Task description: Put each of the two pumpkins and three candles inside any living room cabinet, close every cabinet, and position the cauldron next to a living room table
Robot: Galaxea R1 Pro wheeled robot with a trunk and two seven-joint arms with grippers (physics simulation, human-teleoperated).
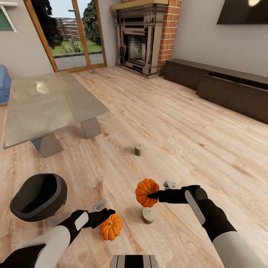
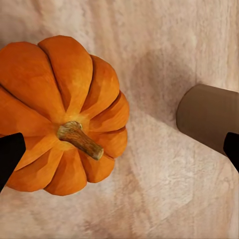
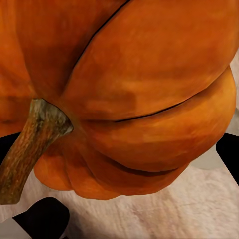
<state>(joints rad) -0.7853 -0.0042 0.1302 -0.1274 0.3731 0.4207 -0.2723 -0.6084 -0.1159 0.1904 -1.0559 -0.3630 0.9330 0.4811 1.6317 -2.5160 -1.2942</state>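
A home's living room — rendered, not filmed. A light wood plank floor (image 1: 178, 123) runs to a brick-sided fireplace (image 1: 139, 37), a low dark cabinet (image 1: 223, 83) stands under a wall TV (image 1: 242, 11), a glass-topped coffee table (image 1: 48, 104) sits near a blue sofa (image 1: 3, 83), and wood-framed glass doors (image 1: 67, 33) open onto a garden.
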